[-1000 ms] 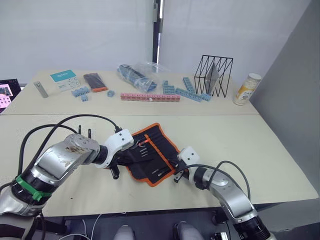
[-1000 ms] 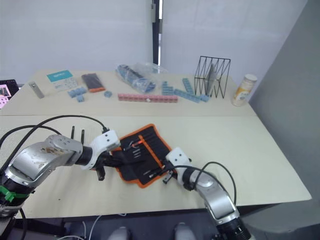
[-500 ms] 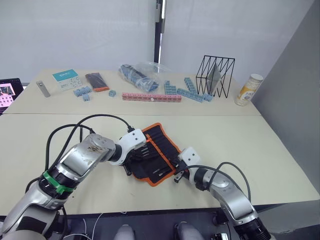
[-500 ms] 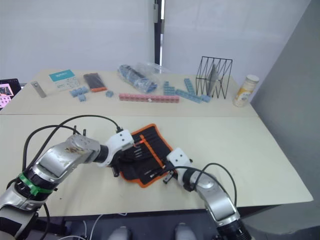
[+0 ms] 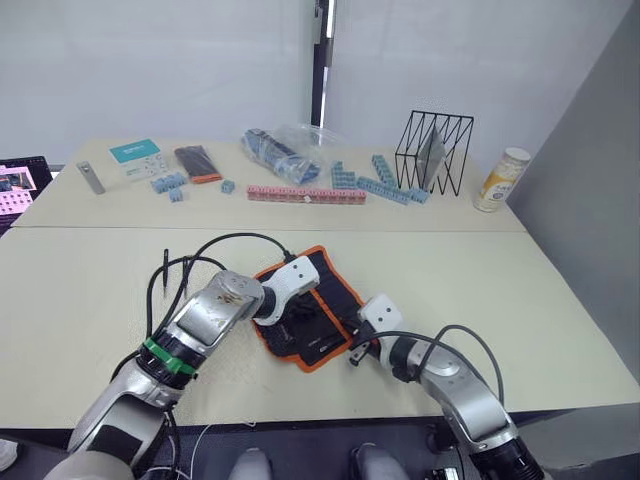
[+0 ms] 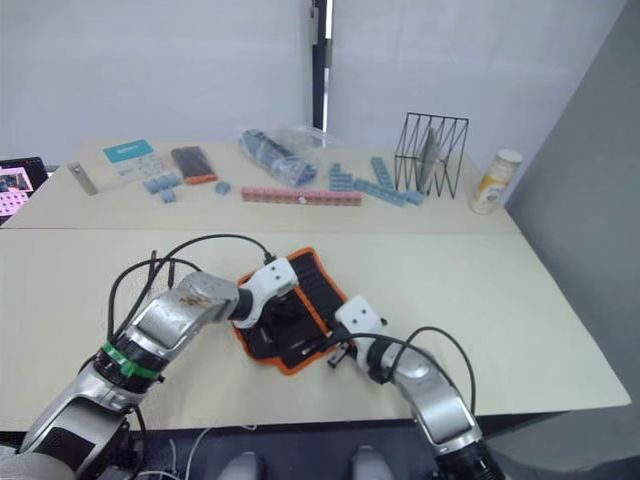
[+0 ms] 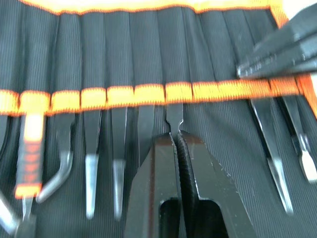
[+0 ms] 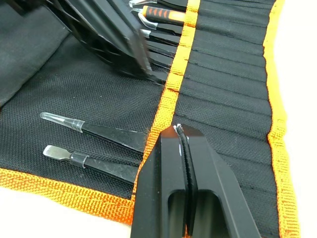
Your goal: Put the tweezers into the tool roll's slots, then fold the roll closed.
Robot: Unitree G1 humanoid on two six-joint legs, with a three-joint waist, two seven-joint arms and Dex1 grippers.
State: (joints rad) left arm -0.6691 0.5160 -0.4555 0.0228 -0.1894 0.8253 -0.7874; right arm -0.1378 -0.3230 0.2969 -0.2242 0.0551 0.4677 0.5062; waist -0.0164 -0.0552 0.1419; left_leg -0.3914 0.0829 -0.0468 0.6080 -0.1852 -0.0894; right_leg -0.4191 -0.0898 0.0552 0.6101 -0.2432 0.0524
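Our left gripper (image 7: 176, 136) is pinching a tweezer (image 7: 174, 118) sitting in a slot (image 7: 174, 54) of the roll (image 5: 305, 320). Our right gripper (image 8: 178, 130), fingers pressed together on nothing, is resting on the roll's orange stripe (image 8: 168, 96). Other tweezers (image 8: 94, 130) are sitting in slots alongside, the roll lying open on the table (image 5: 480, 280).

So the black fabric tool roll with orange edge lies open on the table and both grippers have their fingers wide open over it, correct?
Not quite. The black fabric tool roll lies open, but the left gripper and right gripper have shut fingers, as both wrist views show.
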